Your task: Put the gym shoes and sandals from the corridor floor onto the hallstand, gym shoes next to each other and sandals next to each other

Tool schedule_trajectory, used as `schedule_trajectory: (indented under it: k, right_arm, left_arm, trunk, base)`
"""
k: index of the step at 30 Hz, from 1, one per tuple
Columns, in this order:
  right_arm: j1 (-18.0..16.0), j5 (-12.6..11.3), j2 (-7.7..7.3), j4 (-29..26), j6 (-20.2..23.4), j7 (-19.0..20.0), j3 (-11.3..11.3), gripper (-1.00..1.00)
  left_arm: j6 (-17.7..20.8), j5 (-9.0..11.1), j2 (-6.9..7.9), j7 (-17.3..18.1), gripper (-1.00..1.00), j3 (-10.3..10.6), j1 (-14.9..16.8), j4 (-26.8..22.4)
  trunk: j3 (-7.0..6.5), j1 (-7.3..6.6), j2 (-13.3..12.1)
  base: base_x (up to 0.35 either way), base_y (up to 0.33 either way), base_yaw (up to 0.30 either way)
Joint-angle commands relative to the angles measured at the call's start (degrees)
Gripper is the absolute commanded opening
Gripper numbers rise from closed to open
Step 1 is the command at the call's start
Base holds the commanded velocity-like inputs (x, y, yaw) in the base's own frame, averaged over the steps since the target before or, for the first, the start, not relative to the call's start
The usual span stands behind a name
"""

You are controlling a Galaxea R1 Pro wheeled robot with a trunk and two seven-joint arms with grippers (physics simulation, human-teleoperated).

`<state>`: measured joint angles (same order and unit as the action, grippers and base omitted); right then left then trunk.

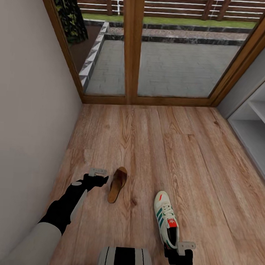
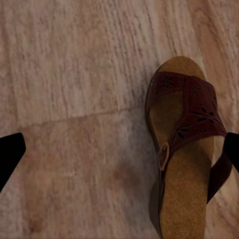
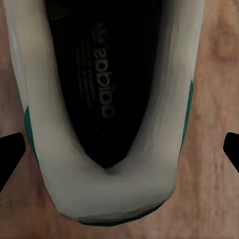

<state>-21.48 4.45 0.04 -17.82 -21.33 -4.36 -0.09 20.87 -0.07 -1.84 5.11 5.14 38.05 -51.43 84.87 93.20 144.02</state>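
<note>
Open planks around both shoes; walls and shelving closed in the sides.

The light brown wood-plank floor lay bare from the glass door's wooden frame down to the brown flat leather-look sandal and the cream-white green-striped lace-up sneaker, which sat well apart. The plain pale wall hemmed the floor's left edge; the pale-grey open shelving stood along its right edge.
</note>
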Motion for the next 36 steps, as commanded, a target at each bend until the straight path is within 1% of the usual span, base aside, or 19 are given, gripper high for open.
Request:
schedule_trajectory:
  k: [1, 7, 8, 32, 33, 36]
  right_arm:
    - [-0.03, 0.47, 0.01, 0.03, -0.12, -0.36, 0.00, 1.00]
    - [-0.03, 0.47, 0.00, 0.06, -0.12, -0.35, 0.00, 1.00]
    - [-0.02, 0.47, 0.01, 0.06, -0.12, -0.34, 0.00, -1.00]
    - [-0.05, 0.47, -0.04, 0.05, -0.12, -0.34, -0.09, -1.00]
    - [-0.03, 0.55, -0.24, 0.13, -0.26, -0.25, 0.05, -1.00]
    - [-0.03, 0.56, -0.28, 0.15, -0.28, -0.23, 0.07, -1.00]
  left_arm:
    - [0.31, -0.02, -0.01, 0.17, 1.00, -0.04, 0.01, -0.08]
    - [0.31, -0.02, -0.01, 0.17, 1.00, -0.04, 0.01, -0.08]
    - [0.31, -0.02, -0.01, 0.17, 1.00, -0.04, 0.01, -0.08]
    - [0.31, -0.07, 0.00, 0.18, 1.00, -0.04, -0.05, -0.08]
    - [0.31, -0.14, 0.37, 0.07, 1.00, -0.13, -0.19, 0.00]
    - [0.29, -0.21, 0.41, 0.08, 1.00, -0.23, -0.48, 0.31]
  trunk:
    - [0.03, -0.01, 0.01]
    - [0.03, -0.01, 0.01]
    - [0.03, -0.01, 0.01]
    - [0.03, -0.01, 0.01]
    - [-0.19, -0.03, 0.00]
    - [-0.85, -0.11, -0.04]
  base:
    - [0.022, 0.018, 0.000]
    - [0.009, 0.008, 0.000]
    - [0.002, 0.002, 0.000]
    - [0.000, 0.000, 0.000]
    - [0.000, 0.000, 0.000]
    - [0.000, 0.000, 0.000]
